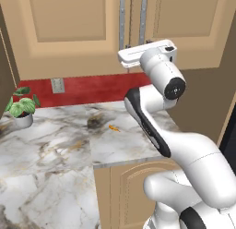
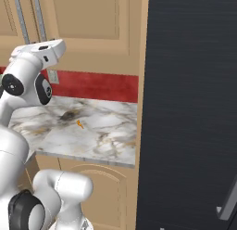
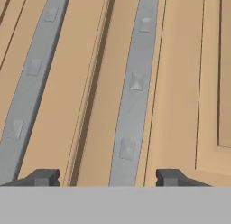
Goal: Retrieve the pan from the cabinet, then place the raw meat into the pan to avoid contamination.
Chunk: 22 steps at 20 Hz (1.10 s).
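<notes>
Two dark fingertips (image 3: 45,177) stand at the bottom of the hand view, spread wide apart, with one silver bar handle (image 3: 134,90) of the cabinet (image 1: 73,34) running up between them. The tips are near that handle but I cannot tell whether either touches it; nothing is gripped. The gripper (image 3: 107,178) is open. A second handle (image 3: 31,78) lies just outside the left tip, and the dark seam between the two doors runs between the handles.

From the base cameras, the white arm rises from below the marble counter (image 1: 55,140) and bends up to the cabinet's lower edge, where the hand (image 1: 145,51) sits against the pair of handles at the doors' meeting line. Both doors look shut, so the pan is hidden; if it is inside, it cannot be seen.

On the counter lies a small orange thing (image 1: 113,128), too small to identify, beside a dark smudge in the marble. Farther left stands a potted plant (image 1: 21,107). Behind the counter runs a red backsplash (image 1: 97,87) with a wall socket (image 1: 57,85). In the right base view a tall black panel (image 2: 190,104) stands to the counter's right.
</notes>
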Tool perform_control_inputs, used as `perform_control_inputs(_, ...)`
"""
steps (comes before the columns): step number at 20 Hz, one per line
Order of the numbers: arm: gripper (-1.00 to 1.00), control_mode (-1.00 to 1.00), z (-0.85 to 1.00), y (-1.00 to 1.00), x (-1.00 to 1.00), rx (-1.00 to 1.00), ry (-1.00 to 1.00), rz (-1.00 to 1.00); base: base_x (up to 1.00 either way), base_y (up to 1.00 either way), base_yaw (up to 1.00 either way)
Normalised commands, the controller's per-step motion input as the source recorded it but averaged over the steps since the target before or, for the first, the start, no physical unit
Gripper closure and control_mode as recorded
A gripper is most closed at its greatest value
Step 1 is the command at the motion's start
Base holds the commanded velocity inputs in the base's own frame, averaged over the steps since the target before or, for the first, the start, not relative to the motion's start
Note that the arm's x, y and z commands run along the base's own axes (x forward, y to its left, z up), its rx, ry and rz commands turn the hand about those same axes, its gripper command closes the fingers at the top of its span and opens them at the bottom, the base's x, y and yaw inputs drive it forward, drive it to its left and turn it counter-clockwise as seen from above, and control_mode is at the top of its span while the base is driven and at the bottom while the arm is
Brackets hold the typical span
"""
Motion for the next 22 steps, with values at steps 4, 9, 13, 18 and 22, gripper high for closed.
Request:
perform_control_inputs(4,1.0,-1.0,0.0,-0.14,0.23,0.0,0.0,0.0,0.0,0.0,0.0)
perform_control_inputs(9,1.0,-1.0,0.0,0.0,0.22,0.0,0.0,0.0,0.0,0.0,0.0)
perform_control_inputs(13,1.0,-1.0,-0.05,0.0,0.23,0.0,0.0,0.0,0.0,0.0,0.0)
perform_control_inputs(18,1.0,-1.0,-0.02,0.02,0.21,0.0,0.0,0.0,0.0,0.0,0.0)
perform_control_inputs(22,1.0,-1.0,-0.03,0.24,0.05,0.0,0.0,-0.06,0.0,0.0,0.0)
